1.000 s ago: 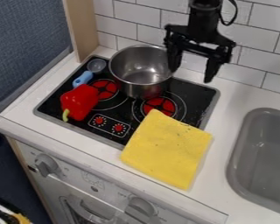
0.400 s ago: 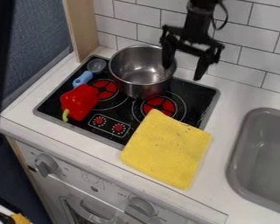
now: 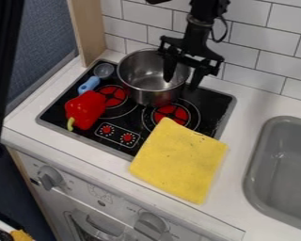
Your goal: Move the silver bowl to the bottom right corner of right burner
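Where the round silver metal bowl (image 3: pixel 150 95) stands on the black stovetop (image 3: pixel 210 108), behind the red-centred right burner (image 3: pixel 172 114), the black two-finger gripper (image 3: pixel 180 85) straddles its right rim, fingers spread wide; contact cannot be determined.

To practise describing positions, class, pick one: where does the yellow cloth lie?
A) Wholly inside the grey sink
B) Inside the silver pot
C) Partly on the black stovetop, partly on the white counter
C: the yellow cloth overlaps the black stovetop and extends onto the white counter.
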Controlling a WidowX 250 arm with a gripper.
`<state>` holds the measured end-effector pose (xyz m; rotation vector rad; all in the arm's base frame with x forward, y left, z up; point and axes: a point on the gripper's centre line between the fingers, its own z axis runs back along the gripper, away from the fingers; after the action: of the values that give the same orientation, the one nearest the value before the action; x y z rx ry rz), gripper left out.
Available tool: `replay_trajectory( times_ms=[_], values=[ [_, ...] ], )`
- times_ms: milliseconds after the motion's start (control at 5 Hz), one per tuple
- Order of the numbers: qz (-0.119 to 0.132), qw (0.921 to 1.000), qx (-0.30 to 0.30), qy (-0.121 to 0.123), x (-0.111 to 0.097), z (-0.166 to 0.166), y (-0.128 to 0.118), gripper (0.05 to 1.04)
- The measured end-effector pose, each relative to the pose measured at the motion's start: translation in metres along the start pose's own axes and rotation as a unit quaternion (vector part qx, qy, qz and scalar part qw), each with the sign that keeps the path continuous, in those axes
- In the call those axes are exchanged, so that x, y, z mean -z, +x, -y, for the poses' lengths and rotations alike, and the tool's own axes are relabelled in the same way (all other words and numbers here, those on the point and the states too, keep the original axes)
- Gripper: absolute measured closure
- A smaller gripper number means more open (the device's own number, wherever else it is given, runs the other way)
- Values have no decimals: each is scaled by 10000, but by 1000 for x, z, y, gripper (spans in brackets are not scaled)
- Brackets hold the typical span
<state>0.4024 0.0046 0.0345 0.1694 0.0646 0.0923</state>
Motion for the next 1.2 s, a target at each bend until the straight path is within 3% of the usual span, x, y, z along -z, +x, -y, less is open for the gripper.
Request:
replay_trajectory(
  times_ms=[200, 400, 600, 800, 1000, 1200],
  values=[
    [56, 9999, 48, -156, 7, 4, -6, 718],
    [333, 9985, 77, -432, -7, 2, -6, 928],
    [325, 9974, 191, -618, -10, 2, -9, 1003],
    [525, 9955, 284, -730, -42, -6, -17, 1009],
    [662, 9933, 700, -642, -89, 3, -45, 1012],
    [520, 9925, 922, -616, -104, 11, -85, 1012]
  ],
)
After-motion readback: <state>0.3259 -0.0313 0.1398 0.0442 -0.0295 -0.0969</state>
